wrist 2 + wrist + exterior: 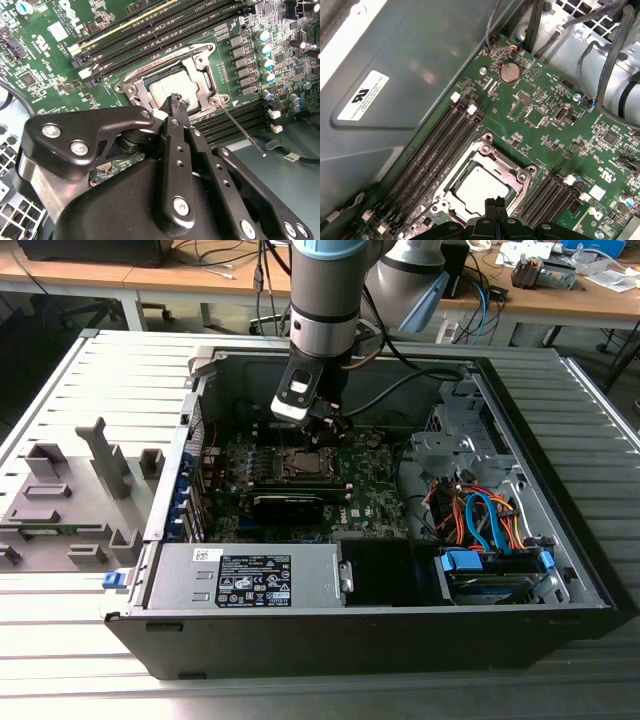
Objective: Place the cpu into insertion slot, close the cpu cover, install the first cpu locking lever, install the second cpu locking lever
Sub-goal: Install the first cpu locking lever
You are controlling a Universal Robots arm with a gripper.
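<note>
Already seated: chip in the socket, cover down, gripper just above

So, the small flat square cpu [169, 93] with its silvery-grey metal face lies inside the square dark insertion slot [165, 74], flat and framed on every side by it. The thin dull-silver cpu cover [202, 82], a square frame plate with a large central window, lies down over the insertion slot, and the chip's face shows through that window in both wrist views.

The black two-fingered gripper [177, 101] hangs directly over the insertion slot, its tips just above the edge of the chip. Its jaws are closed, the two fingers pressed together with nothing seen between them.

A thin silvery wire lever [240, 131] runs outward from one corner of the insertion slot; whether it is latched cannot be told.

Long narrow black memory slots [435, 150] lie just beside the insertion slot on two opposite sides. A round silver coin cell [509, 72] sits well apart from the insertion slot on the green circuit board [545, 145]. In the exterior view the open black computer case [400, 630] surrounds the insertion slot.
</note>
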